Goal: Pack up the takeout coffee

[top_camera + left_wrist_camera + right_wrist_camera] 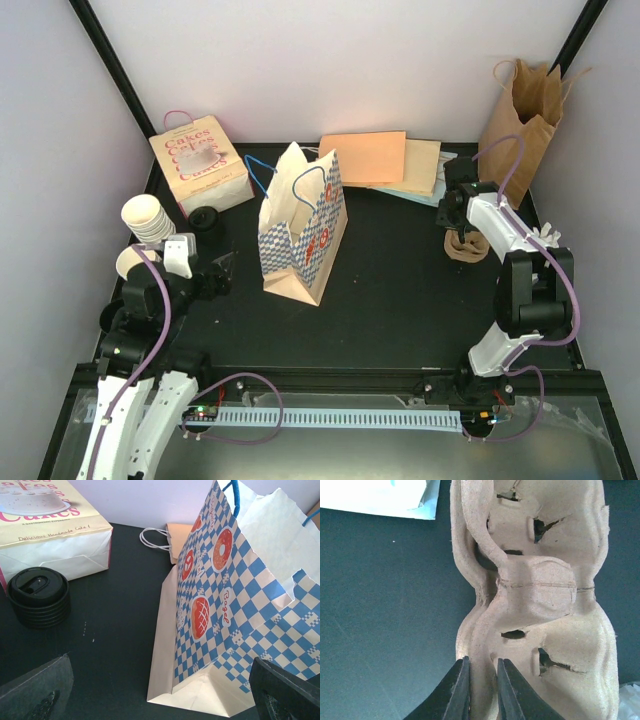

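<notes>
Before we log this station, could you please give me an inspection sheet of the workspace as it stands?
Surface: black table, no damage seen.
Job's things: stacked paper cups and a single cup far left; stacked black lids beside them; open checkered bagel bag at centre; pulp cup carrier at right.
Clutter: Cakes bag; brown paper bag; flat orange bags.
Grippers: left gripper open, empty; right gripper partly open at the carrier's edge.
Cables: purple cables run along both arms.
Surroundings: white walls, black frame posts.
</notes>
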Controlling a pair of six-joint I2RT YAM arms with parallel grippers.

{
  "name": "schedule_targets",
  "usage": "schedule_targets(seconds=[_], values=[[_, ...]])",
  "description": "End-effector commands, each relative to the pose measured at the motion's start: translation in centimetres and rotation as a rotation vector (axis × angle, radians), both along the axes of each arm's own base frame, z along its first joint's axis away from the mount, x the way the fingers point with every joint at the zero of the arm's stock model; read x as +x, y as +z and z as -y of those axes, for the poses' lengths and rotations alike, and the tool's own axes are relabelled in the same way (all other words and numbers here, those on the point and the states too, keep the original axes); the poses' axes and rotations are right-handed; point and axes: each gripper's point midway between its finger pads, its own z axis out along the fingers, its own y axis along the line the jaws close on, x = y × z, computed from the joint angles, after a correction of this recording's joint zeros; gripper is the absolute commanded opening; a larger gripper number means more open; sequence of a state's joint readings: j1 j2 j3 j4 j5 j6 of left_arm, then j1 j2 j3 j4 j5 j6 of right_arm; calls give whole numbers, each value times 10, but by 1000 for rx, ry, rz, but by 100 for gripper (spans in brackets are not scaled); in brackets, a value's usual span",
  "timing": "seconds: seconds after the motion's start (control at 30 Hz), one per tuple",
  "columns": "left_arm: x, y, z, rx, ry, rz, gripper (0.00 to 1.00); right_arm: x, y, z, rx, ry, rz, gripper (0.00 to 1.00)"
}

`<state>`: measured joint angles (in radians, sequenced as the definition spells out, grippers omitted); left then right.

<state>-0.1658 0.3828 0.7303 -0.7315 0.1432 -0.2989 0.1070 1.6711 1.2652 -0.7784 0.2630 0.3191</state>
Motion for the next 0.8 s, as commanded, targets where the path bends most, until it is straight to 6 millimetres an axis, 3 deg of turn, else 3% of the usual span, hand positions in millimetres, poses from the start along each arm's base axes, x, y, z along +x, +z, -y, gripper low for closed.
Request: schedule_targets(seconds=[0.0,0.47,0.63,0.77], values=[[3,4,5,-7,-24,15,99,4,14,8,-52,-19,38,19],[4,4,5,-6,-28,14,99,1,82,24,-198,-58,141,19],[4,4,5,-6,-26,15,99,-3,105,11,-203,-28,177,19],[4,5,5,-6,-24,16,99,-13,116,-11,-196,27,193,19]])
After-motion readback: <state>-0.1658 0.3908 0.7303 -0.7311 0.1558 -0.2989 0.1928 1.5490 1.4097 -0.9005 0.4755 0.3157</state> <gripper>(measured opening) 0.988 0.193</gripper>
